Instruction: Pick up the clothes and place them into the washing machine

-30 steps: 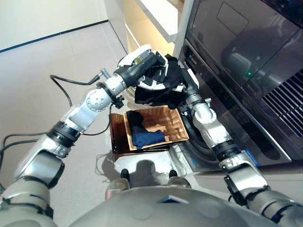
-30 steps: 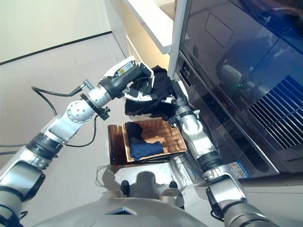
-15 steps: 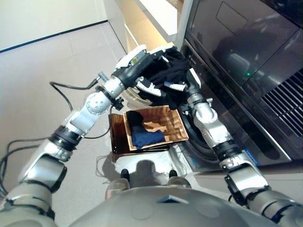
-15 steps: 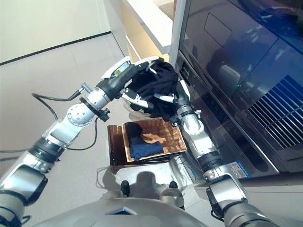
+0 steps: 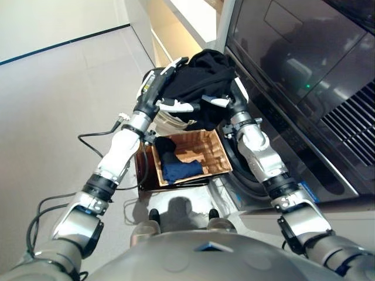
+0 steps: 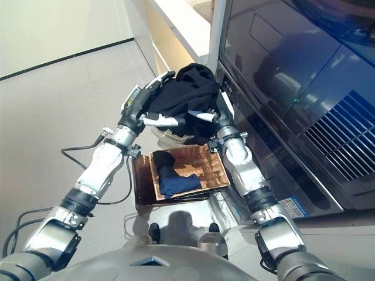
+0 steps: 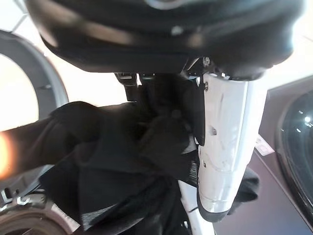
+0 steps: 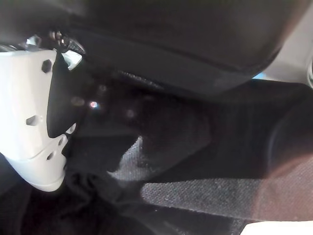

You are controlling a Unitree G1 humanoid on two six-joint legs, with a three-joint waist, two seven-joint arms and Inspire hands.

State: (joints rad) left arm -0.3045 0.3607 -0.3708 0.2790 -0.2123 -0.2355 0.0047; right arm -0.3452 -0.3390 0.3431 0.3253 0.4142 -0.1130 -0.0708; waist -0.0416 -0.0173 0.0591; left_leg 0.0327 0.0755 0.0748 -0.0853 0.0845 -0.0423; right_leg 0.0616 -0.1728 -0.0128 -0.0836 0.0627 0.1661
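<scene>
The washing machine filled the 3 o'clock side of the head views, a tall dark glossy front with a small green light. A pale counter ran off toward 12 o'clock beside it, above the light tiled floor.

On the floor at 6 o'clock of the raised arms sat a wooden basket with a slatted bottom, resting on a darker brown tray. A folded navy garment and a smaller black piece lay in its 9 o'clock half.

The black garment was held up in the air above the basket, close against the machine's front. It was a soft, crumpled bundle of matte black cloth, bunched high at 12 o'clock and sagging in folds between the two hands.

The left hand rested open against the bundle from 9 o'clock, its white-covered thumb pressed over the cloth. The right hand clasped it from 3 o'clock, its thumb likewise over the fabric.
</scene>
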